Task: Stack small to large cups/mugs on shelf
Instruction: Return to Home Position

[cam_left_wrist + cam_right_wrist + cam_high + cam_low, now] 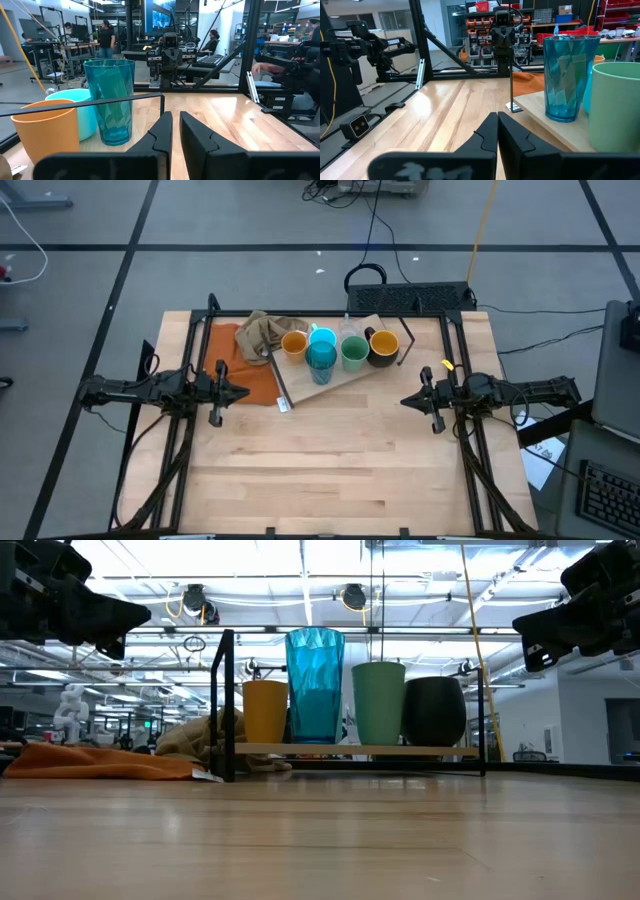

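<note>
The shelf (335, 375), a light wooden board on thin black legs, stands at the far middle of the table. On it stand an orange cup (294, 343), a light-blue mug (322, 337), a teal tumbler (321, 360), a clear glass (350, 330), a green cup (354, 353) and a black mug (383, 347), all upright on their bases. My left gripper (240, 392) hangs level at the table's left, shut and holding nothing, pointing toward the shelf. My right gripper (405, 401) hangs level at the right, shut and holding nothing. Both are well above the table.
An orange cloth (245, 368) lies left of the shelf with a crumpled beige cloth (265, 333) on it. Black frame posts (228, 705) stand at the shelf's sides. The near half of the wooden table (330, 470) is bare. People show in the room beyond.
</note>
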